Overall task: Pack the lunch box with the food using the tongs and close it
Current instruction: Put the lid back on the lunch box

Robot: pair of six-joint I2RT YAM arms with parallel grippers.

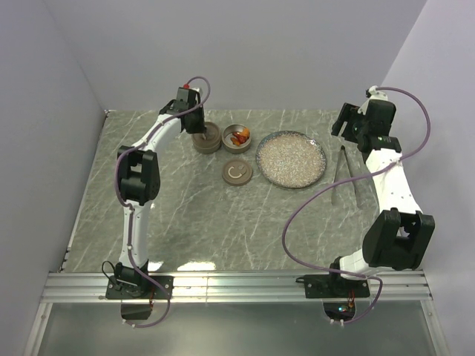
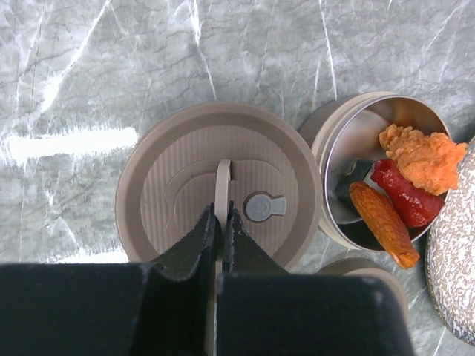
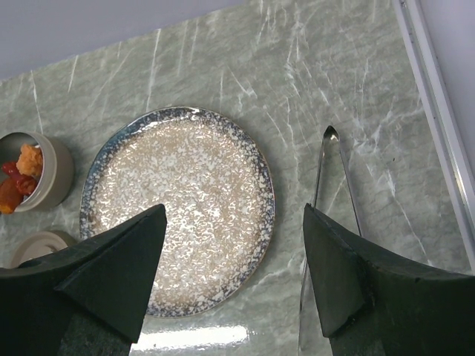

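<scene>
The lunch box [image 1: 237, 137] is a round beige tin with a steel inside, standing open; its rim [image 2: 332, 152] shows in the left wrist view. The food [image 2: 407, 191] lies in it: an orange crumbly piece, a red piece and an orange stick. Just left of it is a ribbed beige lid [image 2: 171, 185] with a thin strap handle [image 2: 222, 182]. My left gripper [image 2: 221, 213] is shut on that strap. The tongs [image 1: 345, 172] lie on the table right of the speckled plate [image 1: 291, 159]. My right gripper [image 3: 234, 211] hangs open and empty above the plate's right edge [image 3: 261, 178] and the tongs [image 3: 327, 159].
A smaller beige lid [image 1: 237, 173] with a curved handle lies in front of the lunch box. The plate is bare. Grey walls close in the table on the left, back and right, and a metal rail [image 1: 237, 285] runs along the near edge.
</scene>
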